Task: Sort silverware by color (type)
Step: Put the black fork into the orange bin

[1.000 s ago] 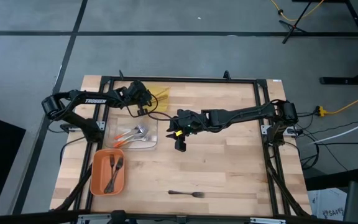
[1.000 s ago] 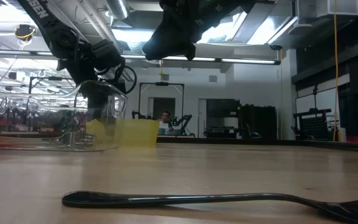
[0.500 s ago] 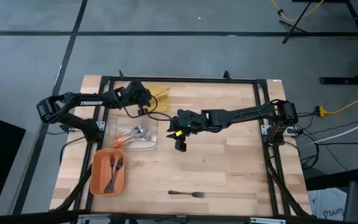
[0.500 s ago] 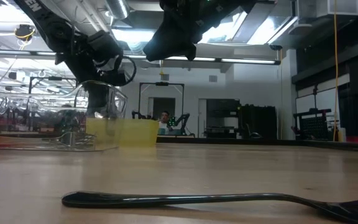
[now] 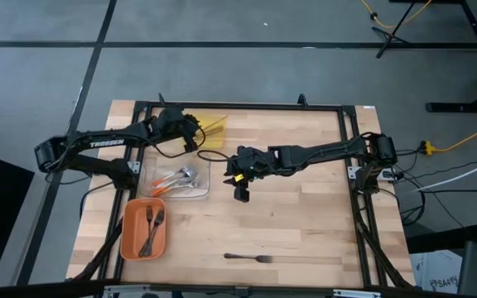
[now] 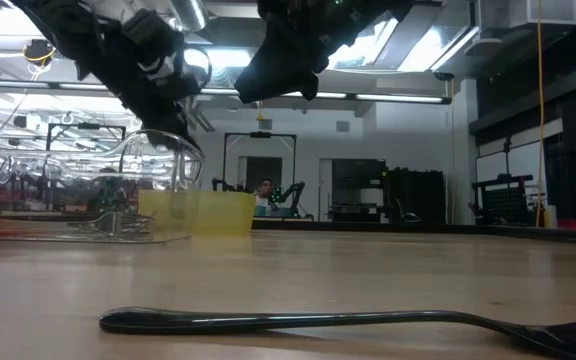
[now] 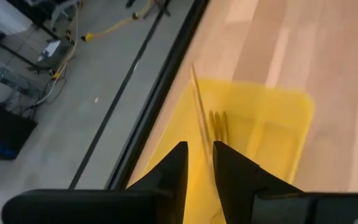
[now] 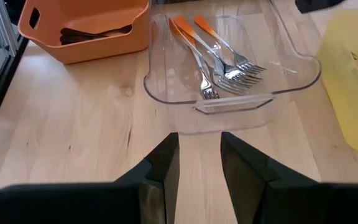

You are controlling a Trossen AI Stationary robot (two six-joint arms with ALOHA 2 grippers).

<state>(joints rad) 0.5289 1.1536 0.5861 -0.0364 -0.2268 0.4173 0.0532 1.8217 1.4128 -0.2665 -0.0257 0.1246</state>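
High view shows the last dark fork [image 5: 248, 258] lying alone on the desk [image 5: 305, 215], long axis crosswise, well apart from the orange tray [image 5: 128, 240]; the right gripper [image 5: 240, 193], jaws slightly parted and empty, hangs nearer it than the left gripper [image 5: 190, 141], whose empty, narrowly parted jaws hover at the yellow tray [image 5: 215, 124].

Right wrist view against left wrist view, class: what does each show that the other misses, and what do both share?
Only the right wrist view shows the clear tray holding silver forks with orange handle tips, and the orange tray with dark forks. Only the left wrist view shows much of the grey floor beyond the table edge. Both show the yellow tray with tan wooden utensils and the wooden table.
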